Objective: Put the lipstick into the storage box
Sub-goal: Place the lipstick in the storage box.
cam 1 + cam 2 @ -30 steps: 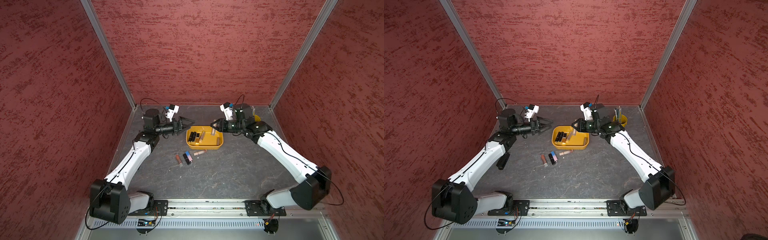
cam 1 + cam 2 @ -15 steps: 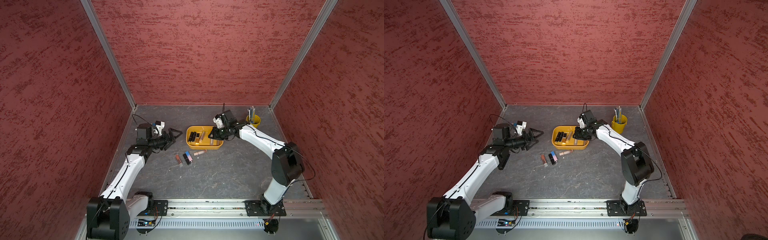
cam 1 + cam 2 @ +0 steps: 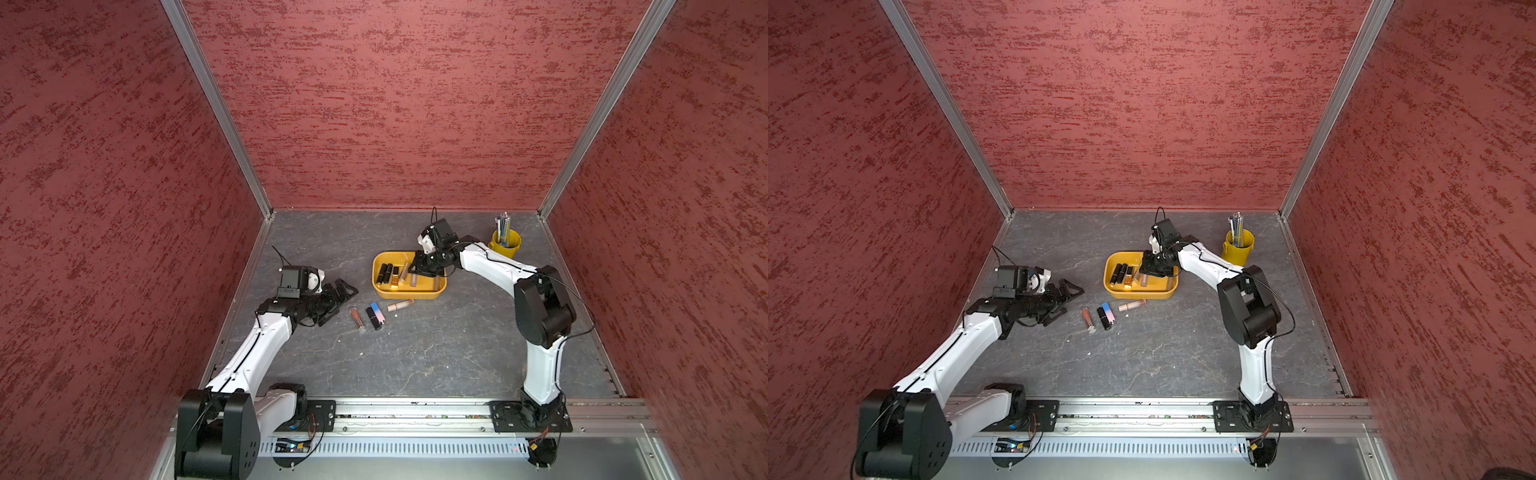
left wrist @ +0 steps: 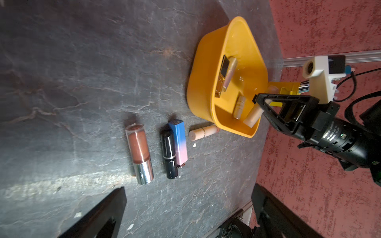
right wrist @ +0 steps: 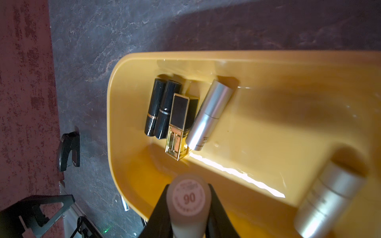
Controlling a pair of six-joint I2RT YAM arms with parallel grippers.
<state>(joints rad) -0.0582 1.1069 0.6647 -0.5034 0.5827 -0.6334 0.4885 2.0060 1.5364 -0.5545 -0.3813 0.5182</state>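
The mustard-yellow storage box (image 3: pixel 409 296) (image 3: pixel 1140 294) sits mid-table and holds several lipsticks, among them a silver one (image 5: pixel 210 115). My right gripper (image 3: pixel 415 270) (image 5: pixel 188 197) hangs over the box's right half, shut on a pale beige lipstick (image 4: pixel 253 116) whose end cap reads "90". That lipstick's lower end is inside the box. My left gripper (image 3: pixel 349 293) (image 4: pixel 188 187) is open and empty, low over the table just left of the loose lipsticks. These are a brown one with a silver cap (image 4: pixel 139 148), a black one (image 4: pixel 169 154), a blue-pink one (image 4: pixel 178 142) and a beige tube (image 4: pixel 203 133).
A small yellow pen cup (image 3: pixel 505 245) stands at the back right, behind the right arm. Red walls close in three sides. A metal rail (image 3: pixel 415 415) runs along the front edge. The beige tube lies against the box's front wall.
Both arms have come down from higher up. The right gripper has carried the beige lipstick down into the box. The left gripper has sunk toward the table beside the loose lipsticks.
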